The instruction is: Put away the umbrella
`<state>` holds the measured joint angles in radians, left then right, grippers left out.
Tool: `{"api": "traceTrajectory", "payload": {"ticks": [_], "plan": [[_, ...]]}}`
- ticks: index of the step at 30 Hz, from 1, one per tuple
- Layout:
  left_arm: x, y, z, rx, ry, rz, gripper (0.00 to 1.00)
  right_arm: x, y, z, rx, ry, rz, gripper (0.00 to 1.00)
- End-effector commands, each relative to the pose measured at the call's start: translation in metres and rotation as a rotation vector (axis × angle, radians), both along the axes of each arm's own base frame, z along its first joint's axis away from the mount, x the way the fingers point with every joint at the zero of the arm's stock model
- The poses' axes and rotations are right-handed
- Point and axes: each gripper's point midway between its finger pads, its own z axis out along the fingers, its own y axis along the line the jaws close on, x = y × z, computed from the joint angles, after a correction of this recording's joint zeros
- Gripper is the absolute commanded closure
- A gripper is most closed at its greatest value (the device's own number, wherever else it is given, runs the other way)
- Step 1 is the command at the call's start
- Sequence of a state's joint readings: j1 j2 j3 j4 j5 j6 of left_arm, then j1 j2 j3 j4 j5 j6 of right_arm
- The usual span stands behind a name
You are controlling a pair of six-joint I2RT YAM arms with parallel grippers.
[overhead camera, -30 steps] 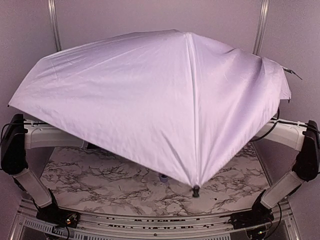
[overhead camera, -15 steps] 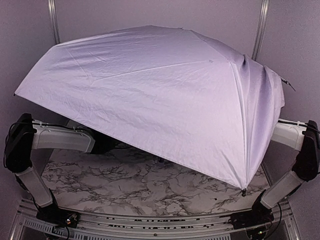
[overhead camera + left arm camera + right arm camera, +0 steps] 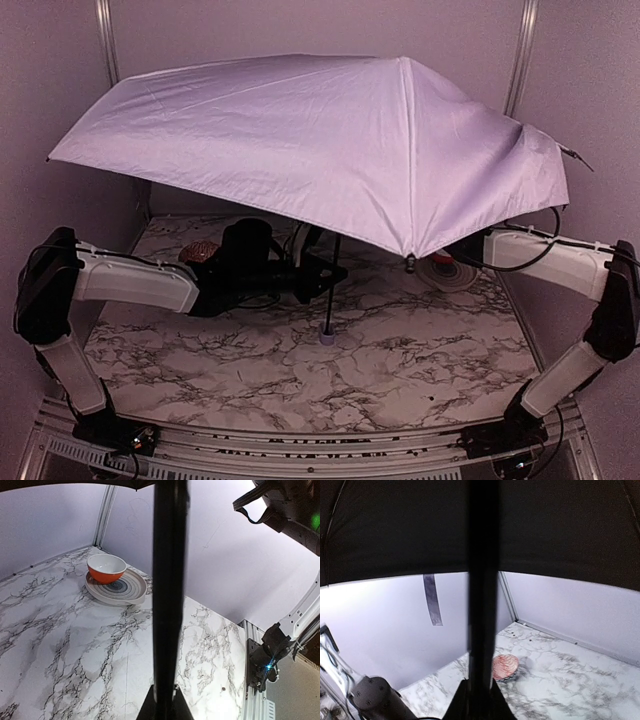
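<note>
Both grippers had the shaft of the umbrella in their grip. In its own wrist view the left gripper was closed tight on the thin black rod, which ran straight up from it and out of frame. From above, it met the shaft from the left side, partway up. The right gripper also looked clamped on the shaft in its wrist view. From above it was hidden beneath the canopy, so its height on the shaft could not be read; probably it sat above the left one.

The umbrella stood fully open over the middle of the marble table, its long axis close to upright. Its small handle pointed down at the tabletop, touching or just clear, which could not be told. The canopy spread overhead and covered the back of the workspace. Its fabric was shiny pale lavender outside and black underneath.

Collapsing it would likely turn on travel along that upright shaft, with the left arm holding low, nearer the handle.
</note>
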<state>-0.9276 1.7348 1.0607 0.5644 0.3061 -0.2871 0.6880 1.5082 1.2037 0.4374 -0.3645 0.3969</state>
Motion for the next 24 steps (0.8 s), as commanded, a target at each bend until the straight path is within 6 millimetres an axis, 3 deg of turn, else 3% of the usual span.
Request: {"api": "traceTrajectory", "payload": {"ticks": [1, 4, 7, 11, 16, 24], "plan": [[0.006, -0.003, 0.040, -0.138, 0.108, 0.012, 1.00, 0.006, -0.012, 0.048, 0.084, -0.123, 0.019, 0.74], [0.003, -0.006, 0.052, -0.168, 0.125, 0.010, 1.00, 0.018, -0.025, 0.057, 0.174, -0.111, 0.042, 0.62], [0.011, 0.002, 0.058, -0.189, 0.129, 0.115, 1.00, 0.034, -0.036, 0.063, 0.272, -0.090, 0.043, 0.52], [0.018, 0.018, 0.061, -0.158, 0.019, 0.311, 1.00, 0.042, -0.033, 0.075, 0.354, -0.114, 0.112, 0.38], [0.023, 0.025, 0.064, -0.146, -0.019, 0.377, 1.00, 0.047, -0.021, 0.080, 0.405, -0.101, 0.204, 0.31], [0.028, 0.025, 0.062, -0.115, -0.044, 0.401, 1.00, 0.061, -0.019, 0.084, 0.451, -0.043, 0.198, 0.21]]}}
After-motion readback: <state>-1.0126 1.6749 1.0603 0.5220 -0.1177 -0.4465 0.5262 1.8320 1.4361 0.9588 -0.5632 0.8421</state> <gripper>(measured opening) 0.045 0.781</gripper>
